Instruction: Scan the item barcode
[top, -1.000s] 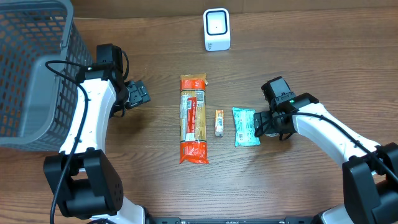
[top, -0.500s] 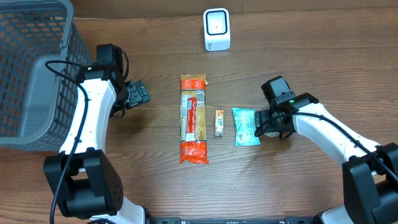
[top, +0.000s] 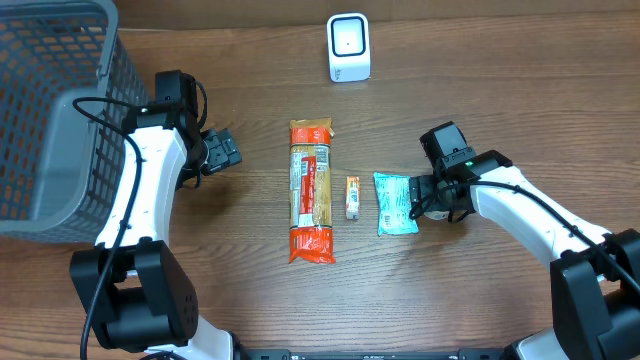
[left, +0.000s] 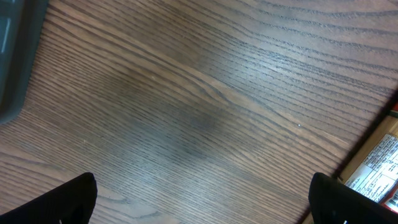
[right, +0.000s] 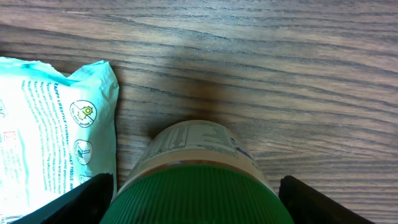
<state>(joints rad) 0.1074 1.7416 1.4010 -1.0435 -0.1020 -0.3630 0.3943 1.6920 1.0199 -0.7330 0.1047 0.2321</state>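
A jar with a green ribbed lid (right: 199, 193) and a pale label (right: 193, 140) fills the lower part of the right wrist view. My right gripper (right: 194, 182) is shut on the lid, one dark finger (right: 93, 196) pressing each side. From overhead the jar is hidden under the right gripper (top: 428, 198), just right of a teal packet (top: 395, 203). The white scanner (top: 348, 47) stands at the back centre. My left gripper (top: 228, 152) hovers open over bare wood (left: 199, 112), holding nothing.
A long orange pasta packet (top: 311, 190) lies mid-table, its corner showing in the left wrist view (left: 379, 168). A small orange item (top: 352, 197) lies between it and the teal packet (right: 50, 124). A grey mesh basket (top: 50, 100) fills the left edge.
The right fingers have drawn in slightly around the jar's lid. Both arms and all the items on the table stay where they were.
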